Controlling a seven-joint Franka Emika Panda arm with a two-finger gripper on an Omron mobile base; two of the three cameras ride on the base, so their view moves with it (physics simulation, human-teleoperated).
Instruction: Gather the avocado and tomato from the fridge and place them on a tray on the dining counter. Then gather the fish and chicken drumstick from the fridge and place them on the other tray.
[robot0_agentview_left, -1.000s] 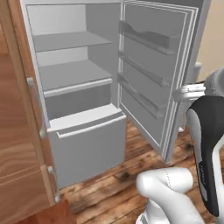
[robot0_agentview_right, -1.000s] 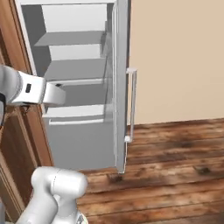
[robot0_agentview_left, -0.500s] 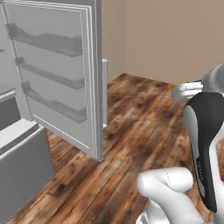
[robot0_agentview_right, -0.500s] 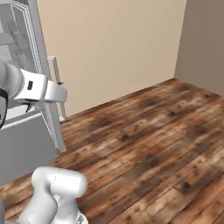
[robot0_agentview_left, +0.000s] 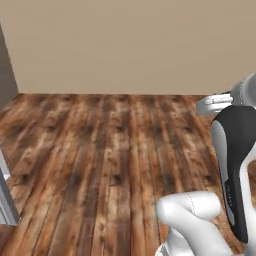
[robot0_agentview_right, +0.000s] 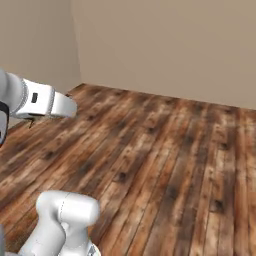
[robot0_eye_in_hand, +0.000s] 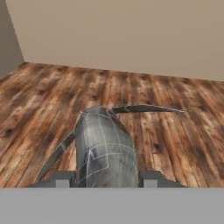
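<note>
grey fish (robot0_eye_in_hand: 105, 148) held between hand (robot0_eye_in_hand: 104, 178) fingertips

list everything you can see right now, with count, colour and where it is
fish: one, grey with dark fins, held between the gripper's fingertips, seen in the hand view
fridge: one, grey, just an edge at the far left of the left base view
floor: one, brown wood planks, across all views
walls: beige, meeting at a corner behind the floor
arm: one, white with dark joints, lower right of the left base view
gripper: one, dark fingertips, closed on the fish
</note>
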